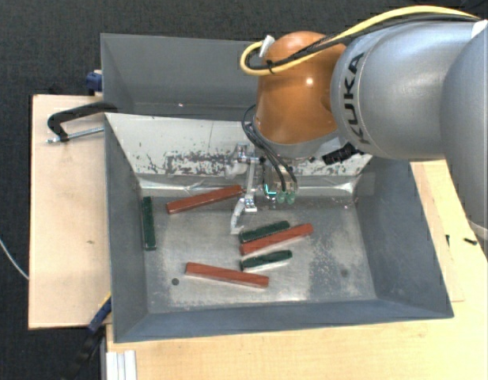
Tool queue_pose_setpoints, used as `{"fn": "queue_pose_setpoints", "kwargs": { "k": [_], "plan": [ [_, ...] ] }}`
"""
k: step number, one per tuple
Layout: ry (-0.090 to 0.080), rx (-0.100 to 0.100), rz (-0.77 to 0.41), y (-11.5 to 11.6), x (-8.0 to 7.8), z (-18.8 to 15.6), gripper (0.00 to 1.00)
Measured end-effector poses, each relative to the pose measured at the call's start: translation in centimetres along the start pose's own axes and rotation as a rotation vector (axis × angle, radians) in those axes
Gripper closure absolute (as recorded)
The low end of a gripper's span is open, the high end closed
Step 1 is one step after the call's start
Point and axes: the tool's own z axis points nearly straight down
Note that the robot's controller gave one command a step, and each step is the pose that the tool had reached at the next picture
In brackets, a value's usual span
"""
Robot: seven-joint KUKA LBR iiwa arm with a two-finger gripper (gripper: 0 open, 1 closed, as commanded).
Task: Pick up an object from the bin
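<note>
My pincer [255, 196] hangs beside the right end of the back red stick [204, 200], near 3 bunched sticks [277, 239] — wide or narrow, I cannot tell. Closing off-centre could just skid that stick away.

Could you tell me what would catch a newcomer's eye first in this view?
The grey arm with its orange wrist cover reaches in from the right, its gripper over the middle of the bin. Beside the gripper three sticks lie bunched, one red stick between two dark green sticks; a lone red stick lies near the front wall.
</note>
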Motion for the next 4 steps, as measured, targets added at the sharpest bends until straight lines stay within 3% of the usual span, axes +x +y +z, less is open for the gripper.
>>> {"fn": "queue_pose_setpoints", "kwargs": {
  "k": [1,2,3,4],
  "plan": [
    [-0.009,-0.001,0.002,0.0,-0.2,-0.5,0.00],
    [-0.014,-0.002,-0.018,-3.6,4.1,4.7,0.00],
    [-0.007,0.000,-0.026,-4.8,5.3,6.3,0.00],
    [-0.004,0.002,-0.089,-6.7,5.3,7.1,0.00]
  ]
}}
